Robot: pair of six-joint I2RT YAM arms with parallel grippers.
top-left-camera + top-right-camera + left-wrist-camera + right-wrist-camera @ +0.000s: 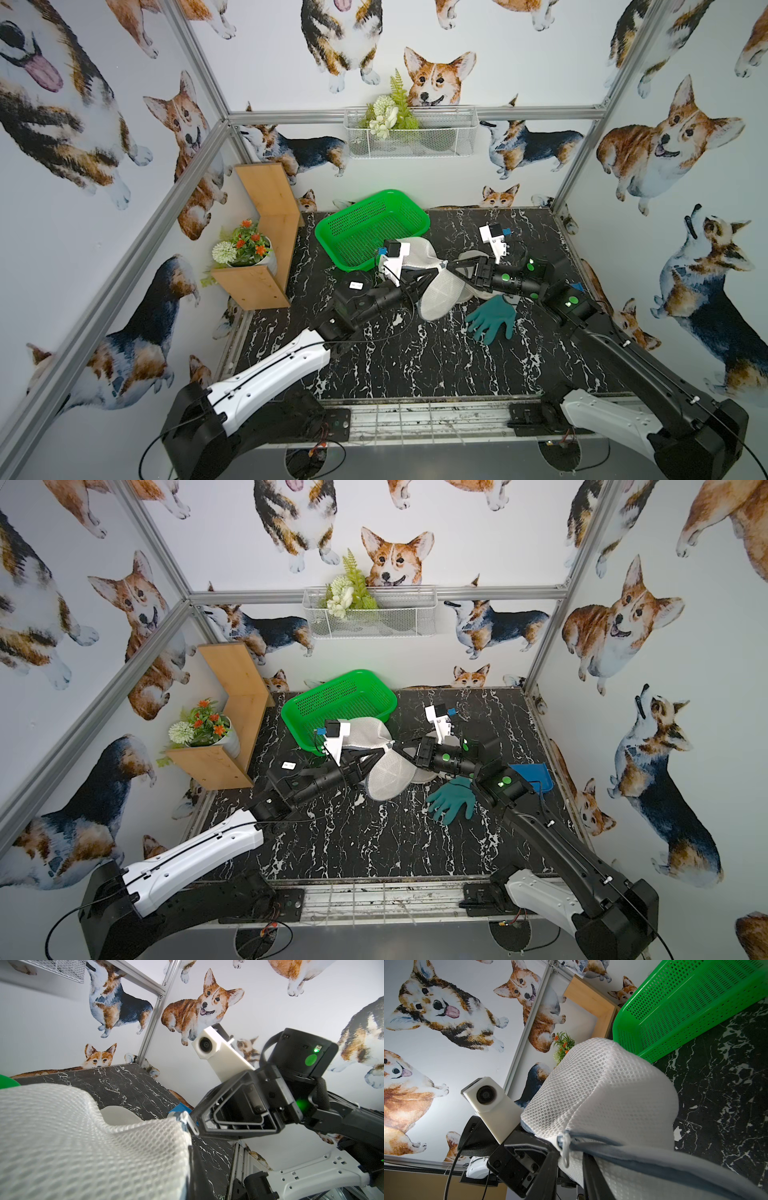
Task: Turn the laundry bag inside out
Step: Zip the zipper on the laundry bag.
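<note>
Clutter: basket (365, 232) just behind bag (440, 291), glove (492, 318) near. Arms raised, tips meeting mid-table: left gripper (434, 272) clamped tight on bag mesh; right gripper (453, 267) narrow, apparently pinching zipper rim.

surface: black marble-pattern tabletop (415, 365) | back left: green perforated basket (370, 232) | centre: mesh laundry bag (438, 297), contact unclear | right of centre: teal glove (492, 318) | right edge: blue plastic piece (536, 776), partly hidden

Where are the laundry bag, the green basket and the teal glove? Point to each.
laundry bag (442, 297), in a top view, on its near mesh lobe.
green basket (365, 230), in a top view, on its bare perforated floor.
teal glove (496, 316), in a top view, on its middle.
</note>
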